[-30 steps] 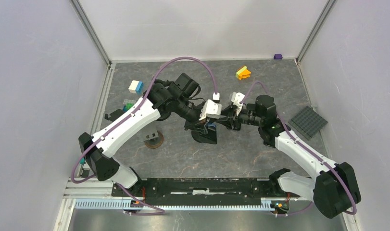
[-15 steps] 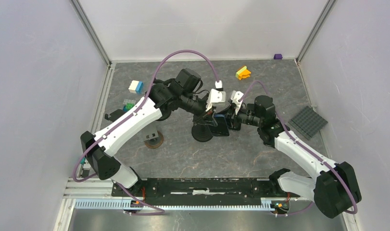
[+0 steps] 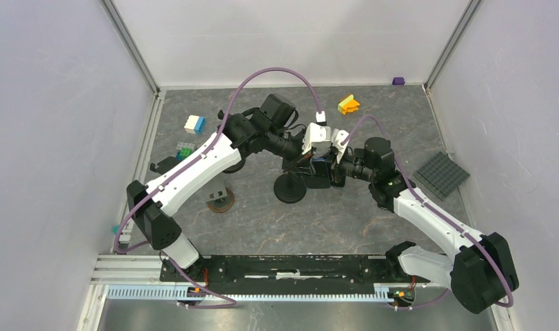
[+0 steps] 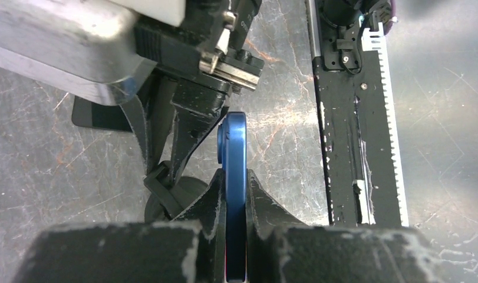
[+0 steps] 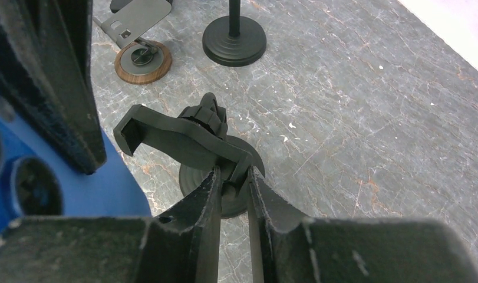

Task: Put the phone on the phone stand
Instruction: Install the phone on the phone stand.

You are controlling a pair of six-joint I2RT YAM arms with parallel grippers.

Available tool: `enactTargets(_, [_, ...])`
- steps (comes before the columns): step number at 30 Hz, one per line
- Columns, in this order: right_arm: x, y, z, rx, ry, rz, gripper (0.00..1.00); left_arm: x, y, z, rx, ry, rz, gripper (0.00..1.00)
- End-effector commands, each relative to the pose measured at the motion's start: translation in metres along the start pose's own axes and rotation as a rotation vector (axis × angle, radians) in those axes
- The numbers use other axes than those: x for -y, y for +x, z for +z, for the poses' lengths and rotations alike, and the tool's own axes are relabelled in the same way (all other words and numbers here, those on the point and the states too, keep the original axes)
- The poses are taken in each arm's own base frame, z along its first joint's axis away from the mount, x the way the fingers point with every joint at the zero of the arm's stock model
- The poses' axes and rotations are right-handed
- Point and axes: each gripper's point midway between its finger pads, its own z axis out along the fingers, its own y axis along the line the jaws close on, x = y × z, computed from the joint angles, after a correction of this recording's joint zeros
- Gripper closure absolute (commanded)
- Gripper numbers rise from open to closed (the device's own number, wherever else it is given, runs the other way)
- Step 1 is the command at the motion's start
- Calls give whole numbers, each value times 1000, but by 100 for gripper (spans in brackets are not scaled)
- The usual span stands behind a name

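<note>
The blue phone [image 4: 236,147] is held edge-on in my left gripper [image 4: 236,190], which is shut on it. From above, the phone [image 3: 320,172] hangs just right of the black phone stand [image 3: 290,187]. That stand has a round base and a tilted cradle [image 5: 177,137] with a lip at its left end. My right gripper [image 5: 232,177] is closed on the cradle's lower end near the neck, both fingers touching it. The phone [image 5: 77,188] also fills the lower left of the right wrist view, beside the cradle and apart from it.
A grey stand on a round wooden base [image 3: 220,200] and a black pole stand [image 5: 233,41] sit to the left. Toy bricks [image 3: 194,124] [image 3: 348,104] lie at the back, a grey baseplate [image 3: 442,175] at the right wall. Both arms crowd the table's middle.
My left gripper has carried the phone to the right and slightly back, off the stand's base. My right gripper has narrowed onto the stand's cradle.
</note>
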Motion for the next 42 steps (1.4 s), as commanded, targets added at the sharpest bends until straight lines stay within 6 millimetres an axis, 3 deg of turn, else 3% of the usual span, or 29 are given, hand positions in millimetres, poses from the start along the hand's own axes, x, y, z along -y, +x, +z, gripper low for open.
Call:
enactTargets(1, [1,-17,-1,30,12,-27,82,-8,-24,-9,37,-46,101,98])
enactTargets(11, [0,-21,-3,37,17,-36,89,-26,-9,-9,-45,-117,96,98])
enactTargets(21, [3,-20,-5,40,63,-34,100,-41,-5,-9,-49,-233,-36,98])
enactTargets(42, [16,-8,-11,41,193,7,100,-74,26,-24,-121,-501,-202,98])
